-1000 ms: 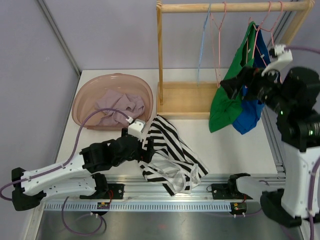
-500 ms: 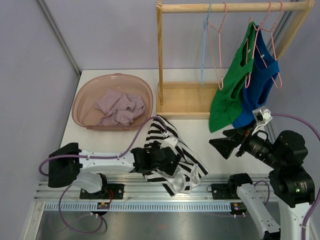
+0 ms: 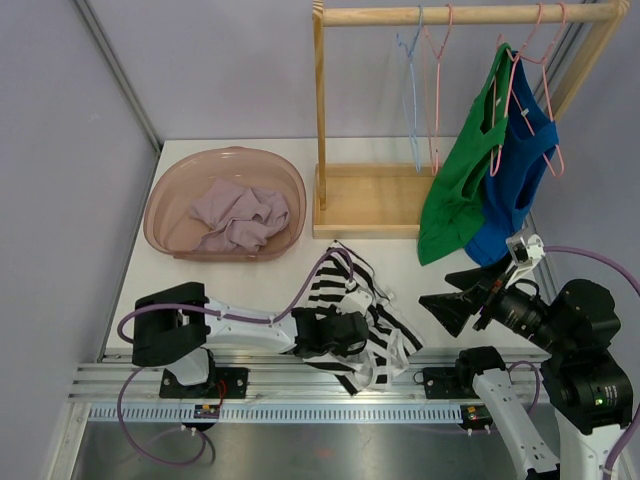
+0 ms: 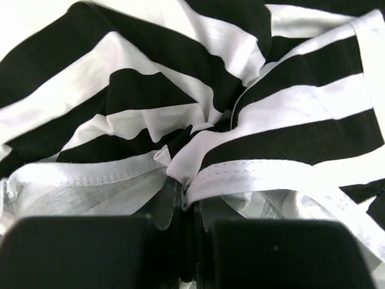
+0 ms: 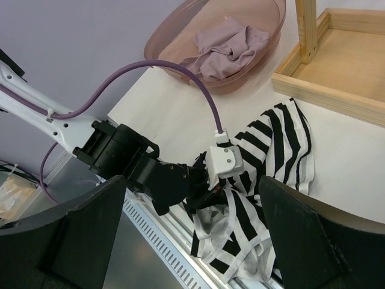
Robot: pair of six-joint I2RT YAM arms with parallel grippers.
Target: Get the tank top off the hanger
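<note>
Left gripper (image 4: 180,201): clamped on a fold of striped top (image 3: 378,322). Striped top: off rack (image 3: 320,110), heaped on table (image 3: 200,278) at near edge; just gripped, not yet lifted. Right gripper (image 3: 458,292): wide, empty. Green top (image 3: 460,190), blue top (image 3: 515,170): hung on rack

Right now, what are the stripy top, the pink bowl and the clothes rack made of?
The striped tank top looks like soft knit cotton jersey: it wrinkles easily and shows stitched hems. The pink basin seems to be smooth, see-through plastic, tinted and slightly shiny. The clothes rack looks like pale, unpainted wood with a matte tan surface.
</note>
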